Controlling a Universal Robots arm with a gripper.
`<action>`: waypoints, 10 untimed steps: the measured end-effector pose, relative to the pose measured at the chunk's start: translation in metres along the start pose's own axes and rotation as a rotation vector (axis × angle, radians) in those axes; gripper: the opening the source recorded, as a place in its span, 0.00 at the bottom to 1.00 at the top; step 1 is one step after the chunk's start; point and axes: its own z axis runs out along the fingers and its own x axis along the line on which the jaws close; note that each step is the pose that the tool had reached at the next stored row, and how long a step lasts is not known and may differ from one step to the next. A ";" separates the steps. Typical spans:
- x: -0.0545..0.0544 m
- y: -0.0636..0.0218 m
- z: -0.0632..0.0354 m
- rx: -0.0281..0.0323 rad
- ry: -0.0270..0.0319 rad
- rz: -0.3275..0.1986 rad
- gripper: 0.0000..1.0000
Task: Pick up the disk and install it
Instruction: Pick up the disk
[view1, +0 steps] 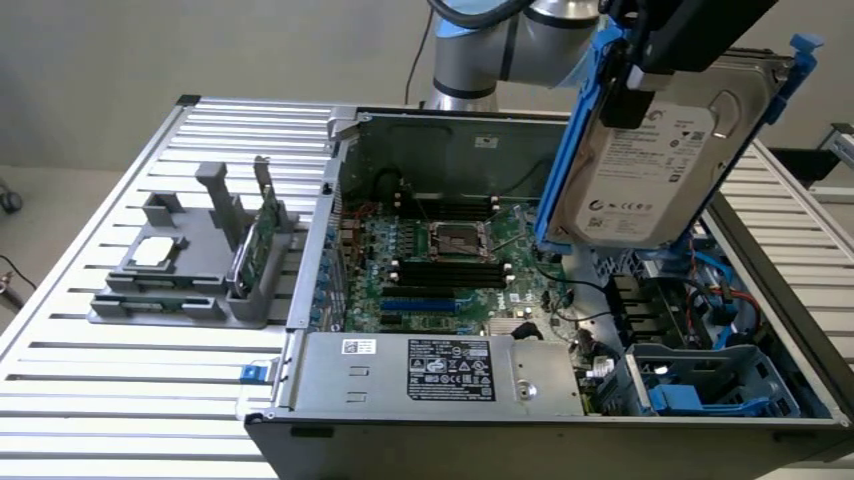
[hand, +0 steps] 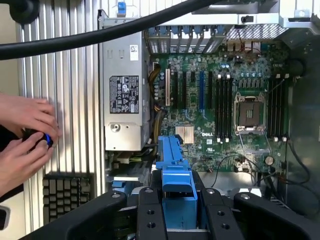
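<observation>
The gripper (hand: 177, 212) was closed part-way on the disk (view1: 654, 160), with its black fingers (hand: 150, 215) clamped against the blue carrier on either side. The disk hung on edge and slightly tilted above the open computer case (view1: 454, 135). It touched no part of the case, and its labelled face was turned outward in the exterior view.

Step in hand: the pick-up was complete and the disk was in transport over the case. The install step was not yet done.

Inside the case lay the motherboard (view1: 441, 250), with the power supply (view1: 441, 370) along the near wall. The drive bay (view1: 707, 385), with its blue fittings, sat at the corner of the case below the disk.

Judged from this layout, the next move called for:
- squaring the carrier to the bay opening;
- clearing the cables beside the bay;
- lowering without striking the case wall.

A person's hands (hand: 25, 135) rested on the desk (view1: 134, 400) outside the case, beside the power supply.
</observation>
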 end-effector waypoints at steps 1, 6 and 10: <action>0.003 -0.0016 0.0001 0.0000 -0.0002 0.000 0.33; 0.016 -0.0114 0.0003 0.0000 -0.0008 0.000 0.33; 0.025 -0.0222 0.0003 -0.0002 -0.0013 0.000 0.33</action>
